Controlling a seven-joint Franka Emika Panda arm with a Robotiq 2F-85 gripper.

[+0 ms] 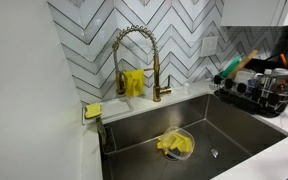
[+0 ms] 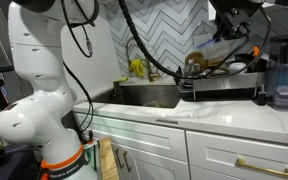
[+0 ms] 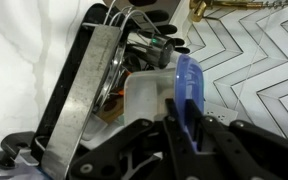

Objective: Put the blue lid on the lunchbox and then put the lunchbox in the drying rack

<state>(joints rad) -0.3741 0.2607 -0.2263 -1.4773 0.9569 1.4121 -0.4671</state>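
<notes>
In the wrist view my gripper (image 3: 184,118) is shut on the blue lid (image 3: 189,80) and holds it edge-on between the fingers. Just beyond the lid is the translucent white lunchbox (image 3: 144,95), which hangs from my gripper with the lid, above the black wire drying rack (image 3: 79,90). In both exterior views the rack (image 1: 259,97) (image 2: 219,85) stands on the counter beside the sink. The gripper (image 2: 229,30) hangs above the rack. The lunchbox can be made out in the exterior views.
A gold faucet (image 1: 134,60) rises behind the steel sink (image 1: 234,135). A clear bowl with a yellow cloth (image 1: 176,145) lies in the sink. A yellow sponge (image 1: 92,110) sits on the sink corner. Bottles and utensils crowd the rack.
</notes>
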